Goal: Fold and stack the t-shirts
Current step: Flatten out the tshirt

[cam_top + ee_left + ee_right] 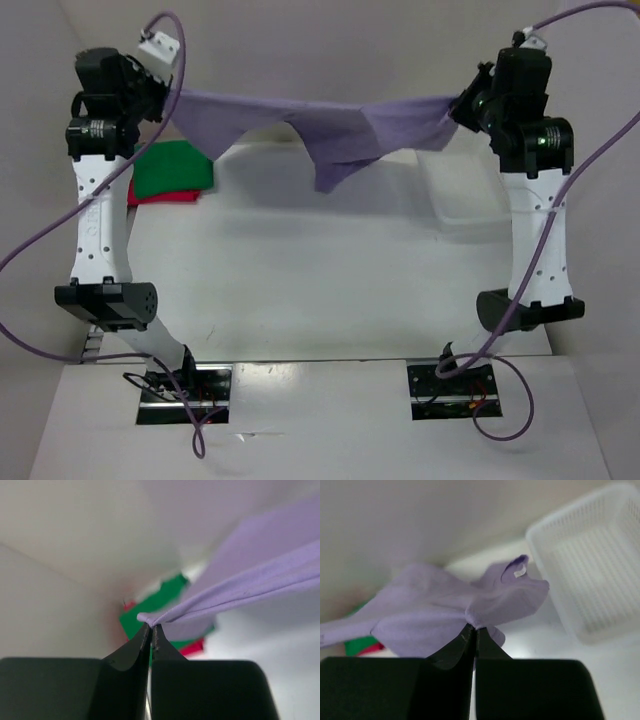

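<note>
A pale lavender t-shirt [320, 125] hangs stretched in the air between both arms, above the far part of the table. My left gripper [172, 92] is shut on its left edge; in the left wrist view the cloth [240, 585] runs off to the upper right from the pinched tips [150, 626]. My right gripper [462, 105] is shut on the right edge, the bunched shirt [445, 610] sitting at its tips [474, 626]. A folded green t-shirt [172, 167] lies on a red t-shirt [160, 196] at the table's far left.
A white plastic basket [590, 575] stands on the table at the right, below and beyond the right gripper; it shows faintly in the top view [470, 205]. Purple cables loop beside both arms.
</note>
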You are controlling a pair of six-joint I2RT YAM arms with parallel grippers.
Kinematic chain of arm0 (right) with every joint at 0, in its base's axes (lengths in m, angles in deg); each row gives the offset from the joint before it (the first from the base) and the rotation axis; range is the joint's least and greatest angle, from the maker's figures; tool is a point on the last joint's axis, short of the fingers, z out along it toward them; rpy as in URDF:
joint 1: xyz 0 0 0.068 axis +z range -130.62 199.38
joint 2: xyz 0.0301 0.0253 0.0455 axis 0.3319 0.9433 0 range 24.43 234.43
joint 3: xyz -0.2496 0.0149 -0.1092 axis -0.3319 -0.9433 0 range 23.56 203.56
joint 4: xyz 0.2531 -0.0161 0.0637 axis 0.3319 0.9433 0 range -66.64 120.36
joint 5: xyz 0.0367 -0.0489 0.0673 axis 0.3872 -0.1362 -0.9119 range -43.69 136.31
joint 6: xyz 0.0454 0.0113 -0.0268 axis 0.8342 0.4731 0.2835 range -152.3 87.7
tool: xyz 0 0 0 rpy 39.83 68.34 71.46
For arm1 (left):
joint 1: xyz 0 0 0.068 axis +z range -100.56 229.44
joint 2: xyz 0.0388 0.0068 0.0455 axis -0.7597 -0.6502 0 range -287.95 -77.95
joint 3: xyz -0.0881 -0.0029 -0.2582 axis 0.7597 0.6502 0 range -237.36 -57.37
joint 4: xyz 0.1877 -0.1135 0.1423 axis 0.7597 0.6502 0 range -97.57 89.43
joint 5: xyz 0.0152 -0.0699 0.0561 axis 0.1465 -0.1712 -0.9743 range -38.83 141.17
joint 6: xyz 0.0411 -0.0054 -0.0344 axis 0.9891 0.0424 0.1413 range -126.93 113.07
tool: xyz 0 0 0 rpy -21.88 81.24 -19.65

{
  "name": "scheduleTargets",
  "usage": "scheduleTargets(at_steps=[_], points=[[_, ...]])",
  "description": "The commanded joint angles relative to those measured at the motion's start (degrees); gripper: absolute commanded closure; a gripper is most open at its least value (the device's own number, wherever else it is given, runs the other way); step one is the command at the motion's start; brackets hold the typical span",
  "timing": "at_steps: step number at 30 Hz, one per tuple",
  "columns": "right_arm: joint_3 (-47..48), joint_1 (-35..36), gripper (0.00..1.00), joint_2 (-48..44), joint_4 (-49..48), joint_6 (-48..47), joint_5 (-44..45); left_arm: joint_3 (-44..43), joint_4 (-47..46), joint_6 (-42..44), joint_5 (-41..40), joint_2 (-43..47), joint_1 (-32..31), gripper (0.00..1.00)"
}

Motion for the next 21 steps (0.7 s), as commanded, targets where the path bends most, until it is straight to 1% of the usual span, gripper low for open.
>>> scheduleTargets(at_steps=[1,2,3,4,5,6,8,9,10,11,13,14,16,17,18,19,20,21], points=[[-13.82,1.83,1.0,-9.65,1.12,-0.18,5.57,12.25,-3.32,3.01,-3.06,5.84,0.61,1.0],[-18.03,1.83,1.0,-12.41,0.32,0.43,5.57,15.77,-1.67,3.8,-3.85,6.57,0.61,1.0],[-26.78,1.83,1.0,-15.04,-0.3,1.31,5.57,17.19,-0.44,4.5,-5.08,6.57,1.48,1.0],[-31.39,1.83,1.0,-19.77,-1.0,3.06,4.27,19.03,0.97,4.51,-5.09,8.4,2.09,1.0],[-35.87,1.83,1.0,-21.47,-1.71,4.03,1.64,21.4,1.94,5.47,-5.09,9.03,2.1,1.0],[-44.79,1.83,1.0,-22.7,-1.71,4.83,-0.04,26.3,2.91,6.52,-5.09,9.64,2.8,1.0],[-53.37,1.83,1.0,-25.25,-1.71,7.64,-3.46,30.46,7.38,9.78,-5.09,10.18,2.8,1.0],[-60.54,2.35,1.0,-26.05,-2.32,8.52,-6.96,32.31,8.88,10.39,-5.61,10.18,2.8,1.0],[-63.57,2.36,1.0,-27.01,-2.85,9.83,-8.74,36.41,10.46,10.4,-6.23,10.18,2.8,1.0],[-67.69,2.36,1.0,-28.94,-3.47,10.54,-9.97,38.46,10.47,10.92,-6.84,10.7,2.8,1.0],[-69.49,2.36,1.0,-29.57,-4.09,10.55,-10.69,42.24,11.0,11.45,-7.38,10.71,2.8,1.0],[-68.8,2.36,1.0,-28.27,-4.09,10.55,-9.82,44.52,10.22,11.46,-7.38,10.71,2.8,1.0],[-65.21,1.57,1.0,-23.62,-4.87,7.84,-9.81,43.76,8.46,11.46,-7.38,8.08,2.8,1.0],[-58.31,1.57,1.0,-20.29,-5.66,4.6,-9.81,41.75,8.45,11.46,-7.38,6.33,2.11,1.0],[-53.11,1.57,1.0,-12.25,-5.67,3.09,-9.03,33.2,8.45,10.41,-7.38,1.35,2.1,1.0],[-46.44,1.04,1.0,-7.73,-4.62,1.51,-7.1,26.68,9.84,9.36,-6.68,-1.66,1.58,1.0],[-28.45,1.04,1.0,-2.99,-0.79,-0.94,-5.43,18.69,11.25,6.56,-5.54,-4.82,1.57,1.0],[-17.57,1.04,1.0,6.98,1.69,-1.84,-3.5,9.3,14.14,4.62,-5.53,-11.64,1.57,1.0]])
